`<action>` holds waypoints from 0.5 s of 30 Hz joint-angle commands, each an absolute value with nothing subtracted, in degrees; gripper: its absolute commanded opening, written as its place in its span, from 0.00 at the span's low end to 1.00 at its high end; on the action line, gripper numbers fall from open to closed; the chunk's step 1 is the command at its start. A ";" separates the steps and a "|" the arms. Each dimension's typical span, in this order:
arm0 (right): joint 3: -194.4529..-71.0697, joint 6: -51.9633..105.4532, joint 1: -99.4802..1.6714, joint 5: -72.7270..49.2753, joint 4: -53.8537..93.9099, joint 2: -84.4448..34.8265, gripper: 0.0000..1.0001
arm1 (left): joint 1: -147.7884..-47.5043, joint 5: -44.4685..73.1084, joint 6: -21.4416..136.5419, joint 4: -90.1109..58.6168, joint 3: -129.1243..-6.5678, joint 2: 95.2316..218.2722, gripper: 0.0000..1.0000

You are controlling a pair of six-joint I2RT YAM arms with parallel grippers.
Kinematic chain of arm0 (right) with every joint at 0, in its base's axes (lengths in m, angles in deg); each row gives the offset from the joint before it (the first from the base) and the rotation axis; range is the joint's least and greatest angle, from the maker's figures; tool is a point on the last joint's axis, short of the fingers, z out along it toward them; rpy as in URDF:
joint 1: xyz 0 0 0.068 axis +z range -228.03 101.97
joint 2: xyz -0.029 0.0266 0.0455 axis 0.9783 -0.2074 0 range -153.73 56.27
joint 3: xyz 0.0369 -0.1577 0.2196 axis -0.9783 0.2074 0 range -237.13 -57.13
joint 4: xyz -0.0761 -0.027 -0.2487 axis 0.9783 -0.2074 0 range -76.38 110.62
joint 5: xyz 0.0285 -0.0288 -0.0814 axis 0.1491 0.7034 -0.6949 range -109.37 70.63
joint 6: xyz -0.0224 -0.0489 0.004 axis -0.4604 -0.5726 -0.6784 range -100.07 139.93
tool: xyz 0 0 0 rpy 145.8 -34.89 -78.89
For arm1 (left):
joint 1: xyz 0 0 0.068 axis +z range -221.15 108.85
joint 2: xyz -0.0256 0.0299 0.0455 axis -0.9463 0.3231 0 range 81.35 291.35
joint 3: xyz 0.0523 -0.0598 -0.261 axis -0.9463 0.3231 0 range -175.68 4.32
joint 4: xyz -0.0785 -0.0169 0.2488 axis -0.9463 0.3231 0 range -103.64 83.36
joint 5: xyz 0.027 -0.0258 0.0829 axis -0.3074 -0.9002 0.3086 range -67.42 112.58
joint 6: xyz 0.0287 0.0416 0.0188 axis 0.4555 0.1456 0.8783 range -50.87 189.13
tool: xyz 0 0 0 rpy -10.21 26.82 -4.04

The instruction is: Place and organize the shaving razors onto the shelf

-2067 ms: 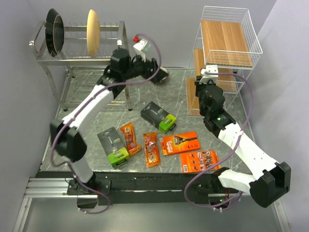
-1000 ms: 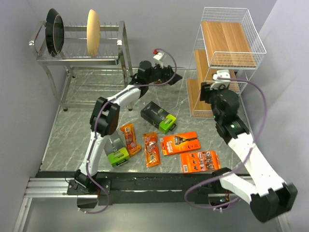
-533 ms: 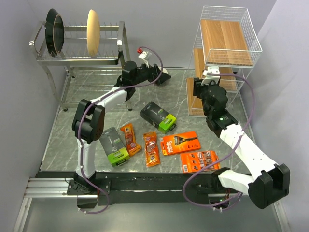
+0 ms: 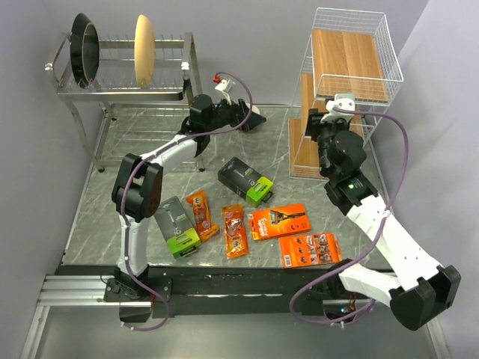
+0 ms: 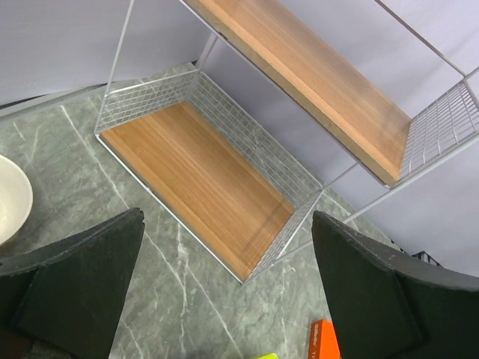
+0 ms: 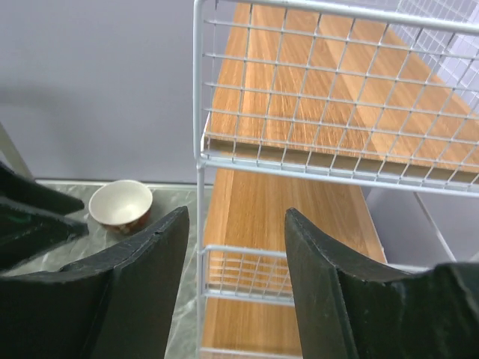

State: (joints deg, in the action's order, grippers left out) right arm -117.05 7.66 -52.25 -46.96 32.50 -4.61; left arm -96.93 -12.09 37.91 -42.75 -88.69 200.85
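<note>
Your left arm [image 4: 161, 153] is the bigger change. Two seconds ago its elbow juts out toward the left edge of the table; now the elbow sits closer in and the arm runs in a straighter line to the far side. A second ago the left gripper [image 4: 251, 118] reaches furthest toward the shelf [image 4: 348, 56]. Now it sits a little back from there, where it has been for the last half second. Your right arm [image 4: 382, 224] sways right, left, then right again. Now its elbow is lower and further right than half a second ago, and the right gripper [image 4: 320, 129] is slightly further right, closer against the shelf's front.
</note>
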 commanded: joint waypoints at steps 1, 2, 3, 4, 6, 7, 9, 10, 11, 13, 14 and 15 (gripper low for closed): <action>-117.86 5.69 -52.01 -48.72 40.03 -9.55 0.62 | -97.34 -12.93 36.87 -44.58 -88.58 198.24 0.99; -117.86 5.87 -51.93 -48.46 40.92 -11.04 0.62 | -97.34 -12.93 36.96 -44.49 -88.32 197.98 0.99; -118.29 5.95 -51.93 -48.63 42.32 -11.92 0.62 | -97.34 -12.84 37.22 -44.41 -87.97 197.54 0.99; -118.65 6.13 -52.01 -48.90 42.94 -12.89 0.62 | -97.34 -12.75 37.66 -44.32 -87.44 197.28 0.99; -119.70 6.31 -52.02 -49.51 44.69 -15.09 0.62 | -97.34 -12.23 38.19 -44.05 -86.82 196.57 1.00; -120.05 6.31 -52.10 -49.51 45.14 -15.62 0.61 | -97.34 -12.22 38.45 -44.05 -86.21 196.40 1.00; -120.67 6.13 -52.10 -49.51 46.46 -16.85 0.50 | -97.34 -11.79 38.72 -44.40 -85.59 195.96 0.99; -120.85 6.04 -52.19 -49.43 46.55 -17.11 0.41 | -97.34 -11.78 38.81 -44.41 -85.15 195.78 0.99; -120.85 6.04 -52.28 -49.34 46.46 -17.12 0.27 | -97.43 -11.70 38.89 -44.32 -85.06 195.69 1.00; -120.59 5.61 -52.28 -48.81 45.50 -16.42 0.18 | -97.51 -11.96 38.90 -44.49 -85.24 195.87 0.99; -120.24 5.34 -52.28 -48.81 45.15 -15.11 0.03 | -97.43 -12.05 38.90 -44.67 -85.67 196.13 1.00; -119.36 5.17 -52.28 -48.72 43.84 -14.23 0.00 | -97.43 -12.22 38.98 -44.67 -86.20 196.91 0.99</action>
State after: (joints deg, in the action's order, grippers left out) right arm -117.24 6.67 -52.32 -48.73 41.31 -18.05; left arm -97.12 -12.01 38.26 -42.53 -85.13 200.02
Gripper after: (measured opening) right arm 0.114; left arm 0.995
